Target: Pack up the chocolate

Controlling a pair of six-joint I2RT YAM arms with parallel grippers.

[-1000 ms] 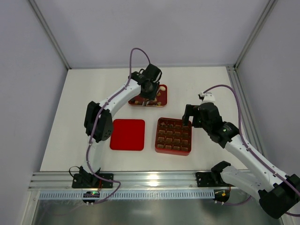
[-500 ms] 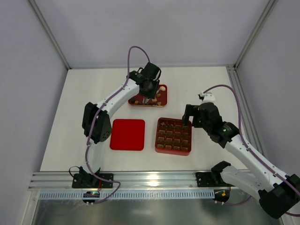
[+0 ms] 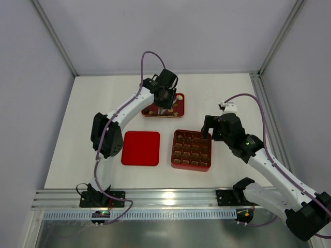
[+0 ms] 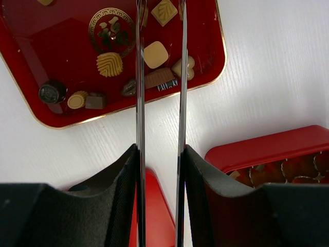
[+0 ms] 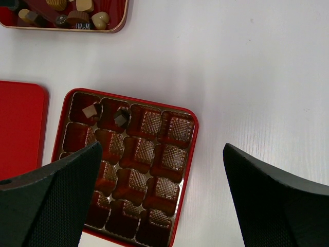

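The chocolate lies as several loose pieces in a small red tray [image 4: 31, 110], also in the top view [image 3: 179, 98]. My left gripper [image 4: 160, 6] hangs over that tray with its thin blades narrowly apart. A tan diamond piece [image 4: 164, 11], a cream square [image 4: 155, 54] and a brown ribbed bar [image 4: 159, 78] show between the blades. Whether the blades touch any piece is unclear. The red gridded box [image 5: 191, 154] holds a tan-brown piece [image 5: 91, 110] and a dark piece [image 5: 121, 119] in its far row. My right gripper [image 5: 162, 149] is wide open and empty above the box.
The flat red lid [image 3: 140, 148] lies left of the gridded box [image 3: 172, 155]; its edge shows in the right wrist view [image 5: 20, 123]. The tray sits beyond both. White table borders, with metal frame posts at the sides and a rail at the near edge.
My left gripper has shifted slightly toward the far side over the tray. My right arm has not moved.
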